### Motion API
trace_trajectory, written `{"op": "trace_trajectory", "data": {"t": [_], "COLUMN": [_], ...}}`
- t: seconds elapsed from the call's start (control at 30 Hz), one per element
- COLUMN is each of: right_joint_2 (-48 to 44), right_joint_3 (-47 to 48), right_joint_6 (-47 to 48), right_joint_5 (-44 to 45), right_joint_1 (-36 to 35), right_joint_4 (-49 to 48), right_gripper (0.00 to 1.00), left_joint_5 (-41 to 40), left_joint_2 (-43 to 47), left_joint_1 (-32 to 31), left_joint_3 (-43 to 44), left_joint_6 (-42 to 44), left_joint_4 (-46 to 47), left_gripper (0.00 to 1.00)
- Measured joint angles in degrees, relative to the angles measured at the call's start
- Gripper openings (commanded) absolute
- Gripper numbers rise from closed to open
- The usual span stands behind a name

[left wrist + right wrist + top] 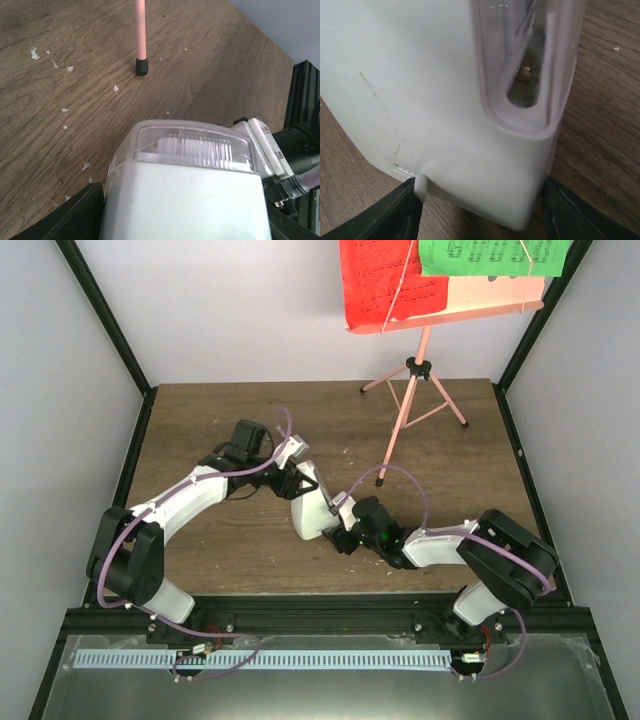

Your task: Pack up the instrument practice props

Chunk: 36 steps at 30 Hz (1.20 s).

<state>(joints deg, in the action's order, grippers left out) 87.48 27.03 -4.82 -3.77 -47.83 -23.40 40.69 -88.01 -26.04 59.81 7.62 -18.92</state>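
The small white pyramid metronome (309, 513) with its clear cover (530, 60) sits mid-table between both grippers. My left gripper (298, 487) is shut on its narrow end; in the left wrist view the metronome (185, 180) fills the space between the dark fingers (75, 215). My right gripper (345, 532) is closing on the wide base (445, 100), one finger (395, 215) at each corner. The pink music stand (415, 390) stands at the back right. Its desk (470, 306) holds a red page (385, 280) and a green page (490, 255).
One pink stand leg with a black foot (142, 66) rests on the wood just beyond the metronome. Small white flecks (65, 110) dot the tabletop. Black frame posts (110, 330) and grey walls bound the table. A metal tray (300, 680) lies below the arm bases.
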Motion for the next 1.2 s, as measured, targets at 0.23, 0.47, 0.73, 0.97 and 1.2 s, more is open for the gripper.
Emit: {"op": "trace_trajectory", "data": {"t": [0.23,0.47,0.73,0.97,1.2], "right_joint_2": [-0.2,-5.0,-21.2,-27.5,-23.2], "right_joint_3": [0.0,-4.2,-14.8,-17.1,-16.7], "right_joint_6": [0.3,-1.5,-3.3,-9.6,-19.5], "right_joint_5": [0.6,-0.9,1.3,8.2,5.9], "right_joint_1": [0.0,0.0,0.0,1.0,8.6], "right_joint_4": [0.0,-3.5,-13.5,-12.1,-6.5], "right_gripper": [0.66,0.93,0.98,0.77,0.64], "left_joint_5": [-0.4,-3.5,-13.5,-15.1,-14.3], "left_joint_2": [0.0,0.8,4.9,13.1,29.7], "left_joint_1": [0.2,-4.1,-10.0,-10.0,-4.8], "left_joint_3": [0.1,0.2,-0.8,-2.2,-6.4], "left_joint_6": [-0.5,4.5,10.4,8.9,1.8], "left_joint_4": [0.0,-1.5,-5.4,-4.1,4.1], "left_gripper": [0.56,0.67,1.00,1.00,1.00]}}
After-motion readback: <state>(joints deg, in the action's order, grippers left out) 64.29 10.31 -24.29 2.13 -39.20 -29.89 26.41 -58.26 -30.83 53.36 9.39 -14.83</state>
